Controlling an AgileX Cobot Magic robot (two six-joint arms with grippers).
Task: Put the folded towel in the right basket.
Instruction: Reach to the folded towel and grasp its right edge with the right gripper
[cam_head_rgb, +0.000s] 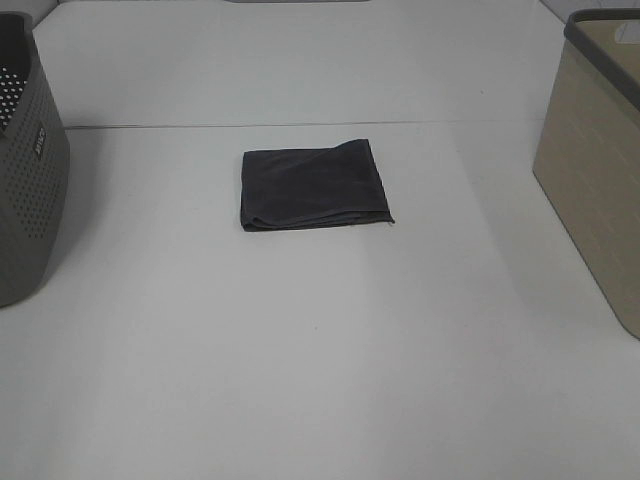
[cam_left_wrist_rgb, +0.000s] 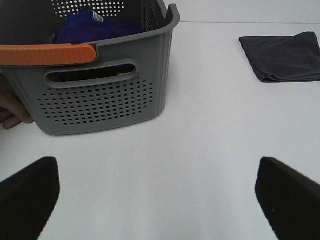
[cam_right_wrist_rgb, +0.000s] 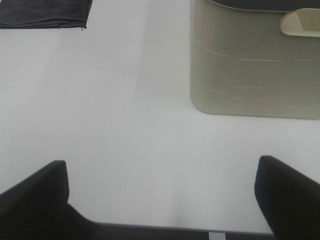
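A dark grey folded towel (cam_head_rgb: 314, 185) lies flat in the middle of the white table. It also shows in the left wrist view (cam_left_wrist_rgb: 283, 56) and partly in the right wrist view (cam_right_wrist_rgb: 44, 13). The beige right basket (cam_head_rgb: 594, 165) stands at the table's right edge and shows in the right wrist view (cam_right_wrist_rgb: 255, 60). My left gripper (cam_left_wrist_rgb: 157, 200) is open and empty, near the left basket, far from the towel. My right gripper (cam_right_wrist_rgb: 162, 197) is open and empty over the table's front edge, near the right basket. Neither arm shows in the exterior view.
A grey perforated basket (cam_head_rgb: 28, 160) stands at the left edge; in the left wrist view (cam_left_wrist_rgb: 100, 75) it has an orange handle and holds blue cloth (cam_left_wrist_rgb: 95, 27). A person's fingers (cam_left_wrist_rgb: 12, 112) touch its side.
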